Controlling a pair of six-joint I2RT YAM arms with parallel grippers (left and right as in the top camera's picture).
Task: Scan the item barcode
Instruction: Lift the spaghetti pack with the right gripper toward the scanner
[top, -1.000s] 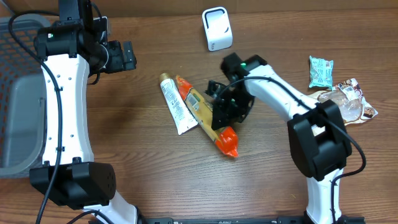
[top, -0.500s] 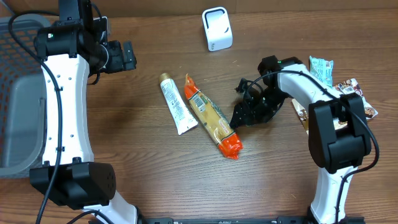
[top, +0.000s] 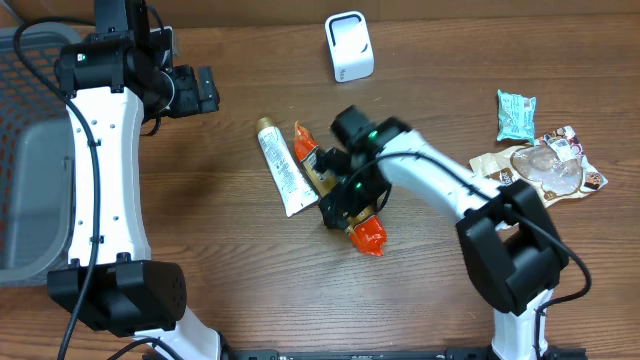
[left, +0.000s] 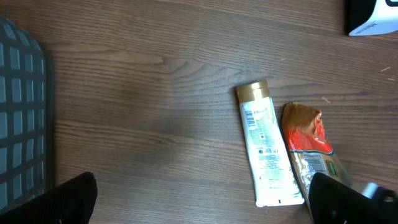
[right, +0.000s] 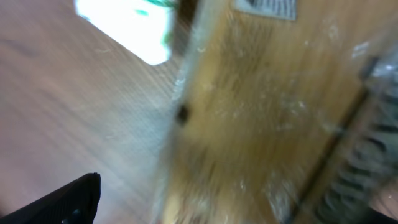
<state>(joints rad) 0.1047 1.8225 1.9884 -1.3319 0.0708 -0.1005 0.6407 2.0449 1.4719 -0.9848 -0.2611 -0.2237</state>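
Mid-table (top: 250, 280): long tan packet (top: 316, 165), red-orange ends, flat.

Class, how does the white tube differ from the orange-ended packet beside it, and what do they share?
The white tube has a gold cap; the packet is tan with orange ends. The tube is shorter than the packet. The tube lies uncovered; the right gripper hangs over the packet. Both lie flat on the table.

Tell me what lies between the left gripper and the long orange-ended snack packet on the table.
The white squeeze tube with a gold cap lies between the left gripper and the long orange-ended snack packet. The overhead view shows it.
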